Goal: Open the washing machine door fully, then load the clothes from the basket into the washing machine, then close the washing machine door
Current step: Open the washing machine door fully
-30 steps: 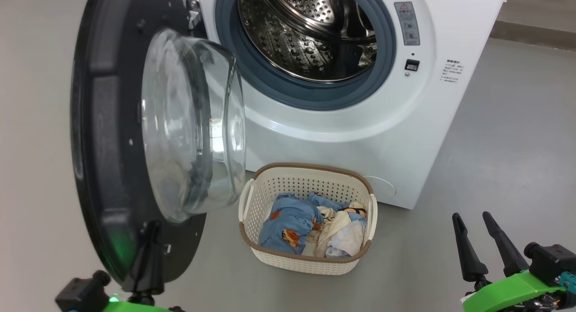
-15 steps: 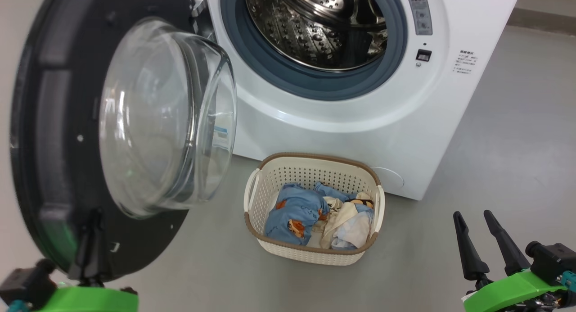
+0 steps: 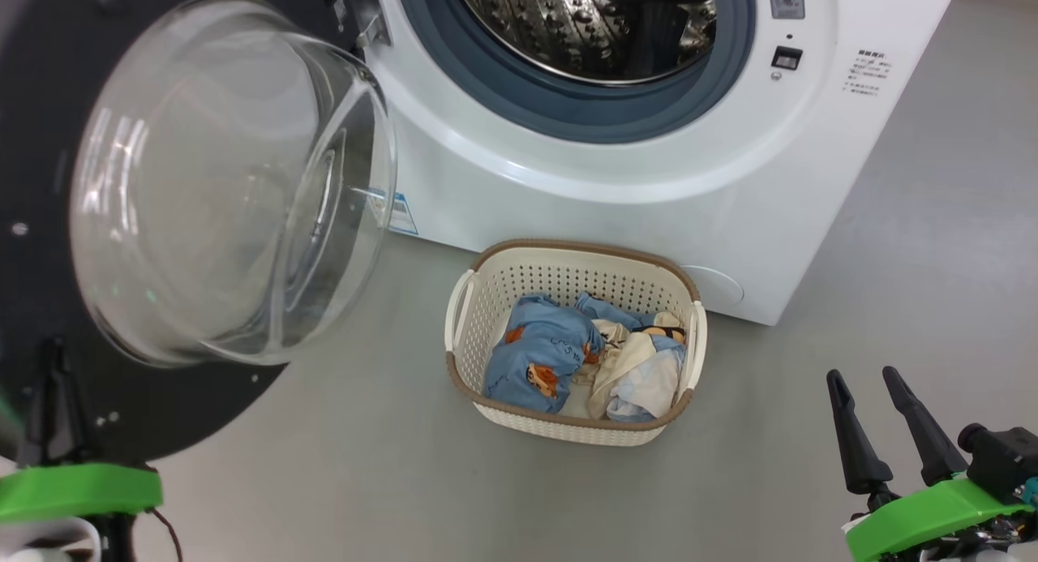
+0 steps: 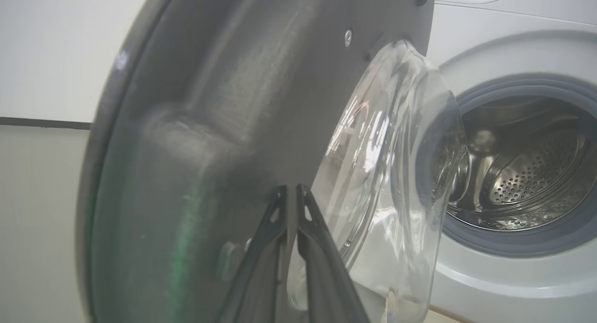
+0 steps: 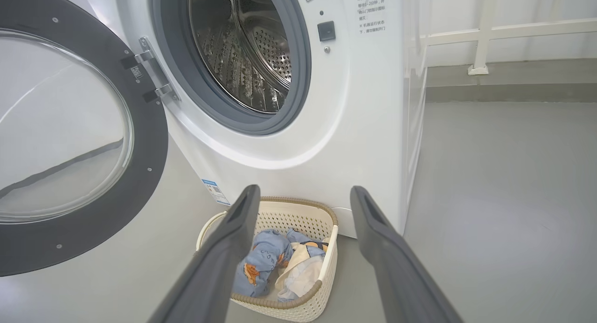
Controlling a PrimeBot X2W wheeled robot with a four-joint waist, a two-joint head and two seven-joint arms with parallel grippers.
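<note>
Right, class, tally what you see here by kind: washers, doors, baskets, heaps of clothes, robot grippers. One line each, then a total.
washing machine: 1
washing machine door: 1
basket: 1
heap of clothes: 1
grippers: 2, the left gripper and the right gripper
Total: 6

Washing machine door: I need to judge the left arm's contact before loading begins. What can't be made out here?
- Left wrist view: whether the left gripper touches the washing machine door; its shut dark jaws blend into the blurred black panel.
- Head view: the door's left rim, cut off by the picture edge.
- Head view: clothes lower in the basket, covered by the top garments.
</note>
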